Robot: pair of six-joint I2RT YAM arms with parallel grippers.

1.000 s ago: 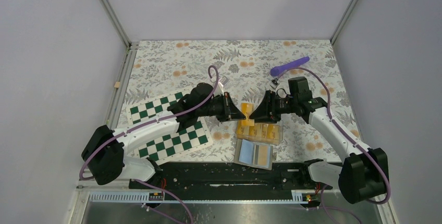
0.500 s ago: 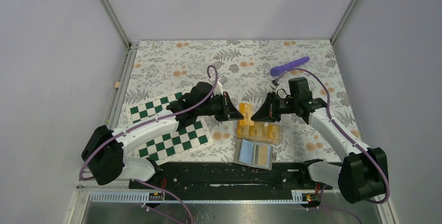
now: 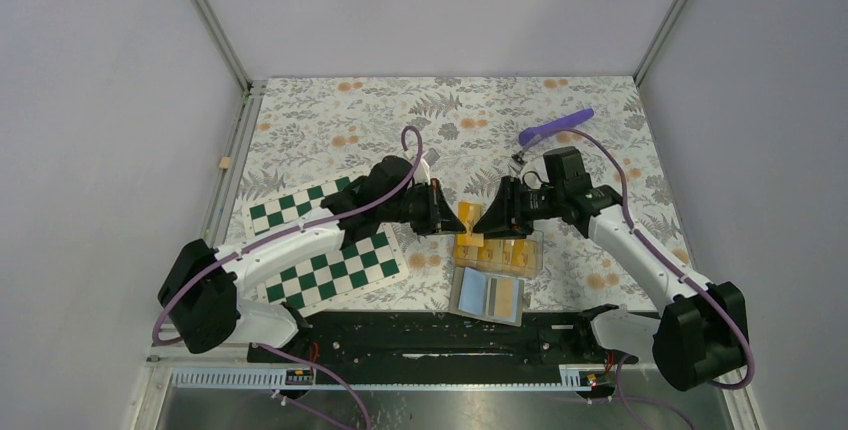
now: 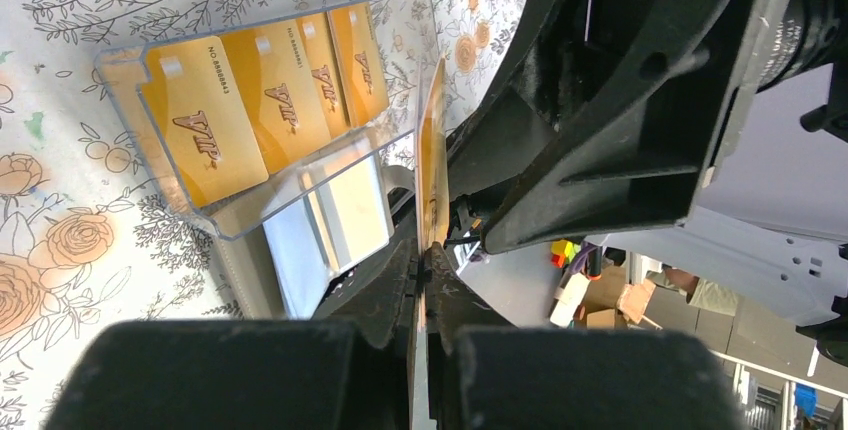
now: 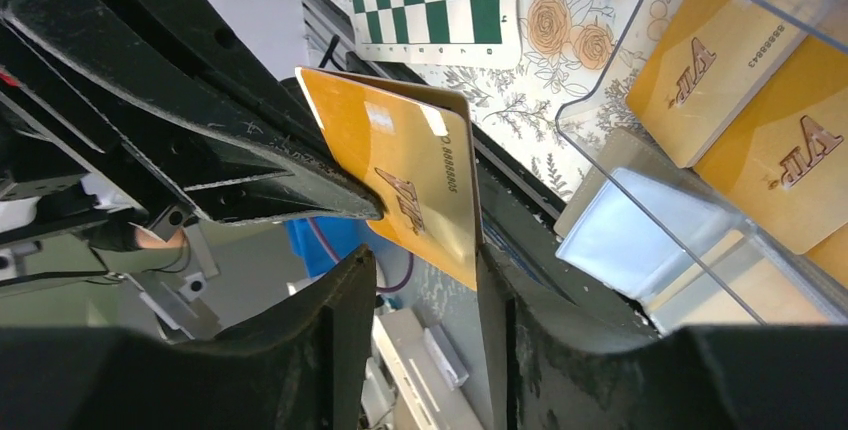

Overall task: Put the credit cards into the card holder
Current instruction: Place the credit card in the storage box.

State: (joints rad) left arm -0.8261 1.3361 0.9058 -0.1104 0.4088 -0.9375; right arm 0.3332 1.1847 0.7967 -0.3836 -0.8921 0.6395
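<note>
**Credit cards** (image 4: 200,135), gold, overlapping in a row in the clear card holder (image 4: 300,165): each is printed "VIP" in slanted script. The endmost card also carries "NO.8888843" along a long edge; its last digits are hard to make out.

**Separate card** (image 5: 415,185), gold, raised off the table: "VIP" and a number beginning 8888, the rest uncertain.

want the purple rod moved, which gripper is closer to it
Right. The right gripper sits left of the purple rod; the left gripper is farther left, past the card.
</note>
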